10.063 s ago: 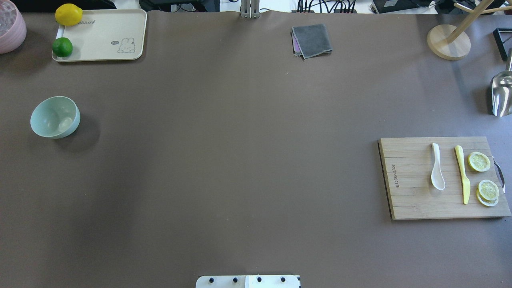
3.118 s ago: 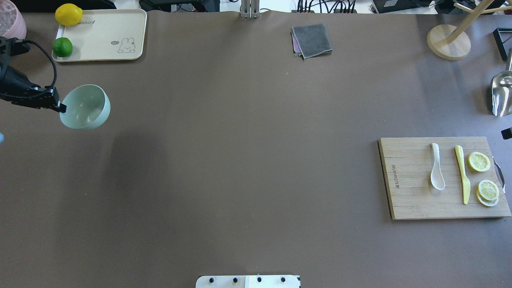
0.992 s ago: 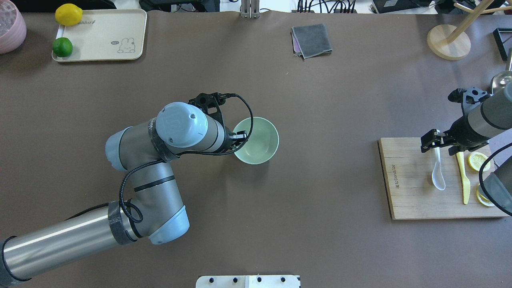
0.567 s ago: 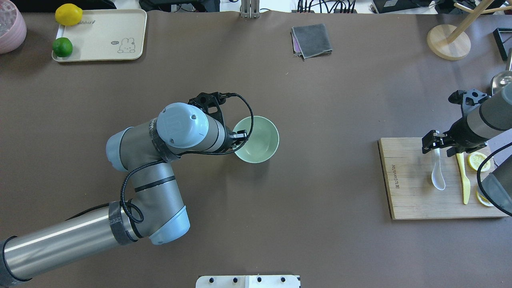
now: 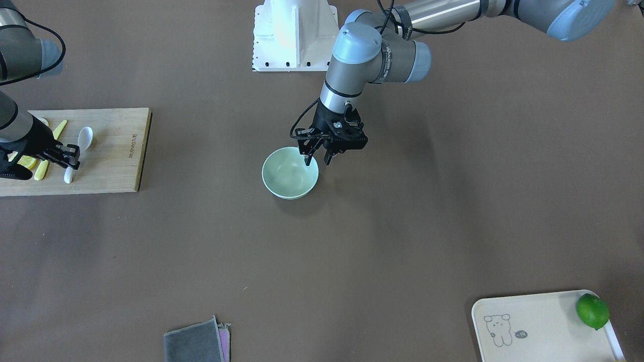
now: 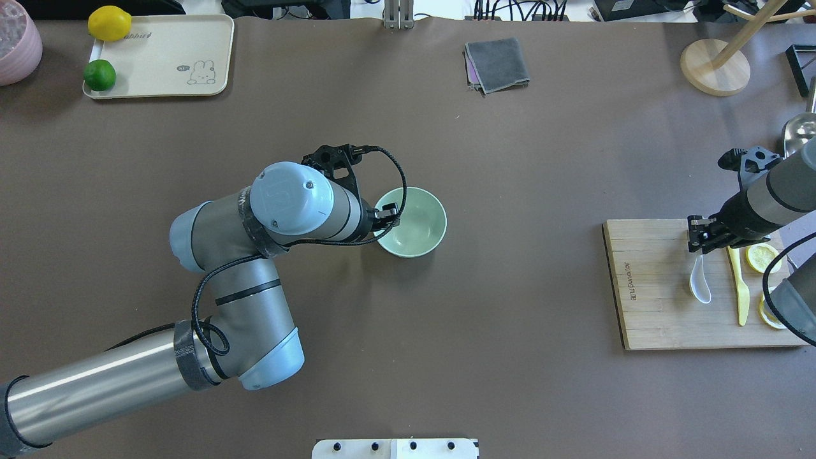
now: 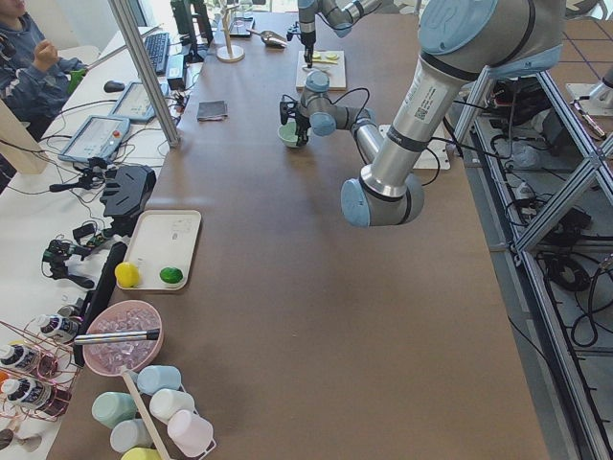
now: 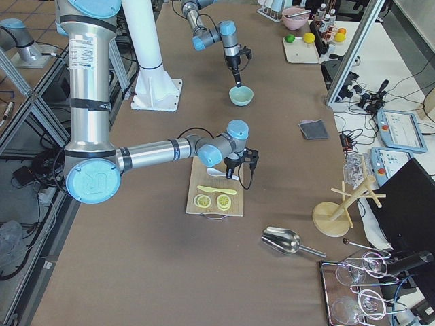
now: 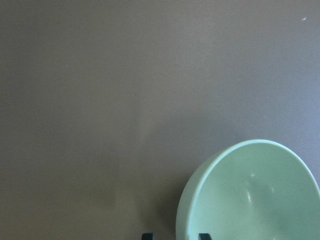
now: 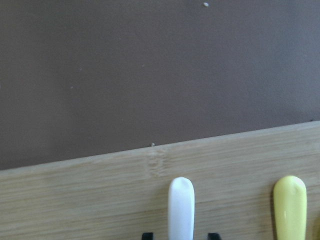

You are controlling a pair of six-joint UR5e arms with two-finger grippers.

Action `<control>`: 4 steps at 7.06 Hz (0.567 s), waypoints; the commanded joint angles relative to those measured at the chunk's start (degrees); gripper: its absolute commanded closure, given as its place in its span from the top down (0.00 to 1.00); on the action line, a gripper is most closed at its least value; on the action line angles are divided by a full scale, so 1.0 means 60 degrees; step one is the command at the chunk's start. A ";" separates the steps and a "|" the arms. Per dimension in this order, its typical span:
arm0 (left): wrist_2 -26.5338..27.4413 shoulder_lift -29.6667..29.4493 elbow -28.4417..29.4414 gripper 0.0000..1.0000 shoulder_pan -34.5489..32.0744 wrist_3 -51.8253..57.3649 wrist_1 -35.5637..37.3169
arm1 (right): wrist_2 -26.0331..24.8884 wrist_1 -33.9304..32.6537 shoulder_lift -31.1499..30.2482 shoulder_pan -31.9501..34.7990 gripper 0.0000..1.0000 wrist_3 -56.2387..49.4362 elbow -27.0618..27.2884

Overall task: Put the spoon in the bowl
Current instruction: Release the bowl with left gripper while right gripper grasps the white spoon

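Note:
The mint-green bowl (image 6: 414,223) (image 5: 289,173) stands on the brown table near its middle. My left gripper (image 5: 317,161) (image 6: 386,220) is open, with one finger inside the bowl's near rim and one outside; the left wrist view shows a gap beside the rim (image 9: 250,195). The white spoon (image 6: 698,287) (image 5: 83,138) lies on the wooden cutting board (image 6: 650,306) at the right. My right gripper (image 6: 701,241) is low over the spoon's handle end (image 10: 181,207), with a finger on each side and a gap to the handle, so it is open.
A yellow knife (image 6: 739,280) and lemon slices (image 6: 764,257) lie on the board beside the spoon. A cream tray (image 6: 166,57) with a lime and a lemon is at the far left. A grey cloth (image 6: 497,64), a wooden stand (image 6: 714,67) and a metal scoop (image 6: 800,127) are further back.
The left arm carried the bowl from the table's left to its middle. In the last second the right gripper's fingers narrowed and came down around the spoon's handle. The bowl barely moved.

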 commanded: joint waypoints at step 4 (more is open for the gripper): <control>-0.0626 0.0815 -0.1753 0.82 -0.0819 0.1044 0.1035 | 0.0472 -0.0131 0.0355 -0.0004 0.00 0.0035 0.0564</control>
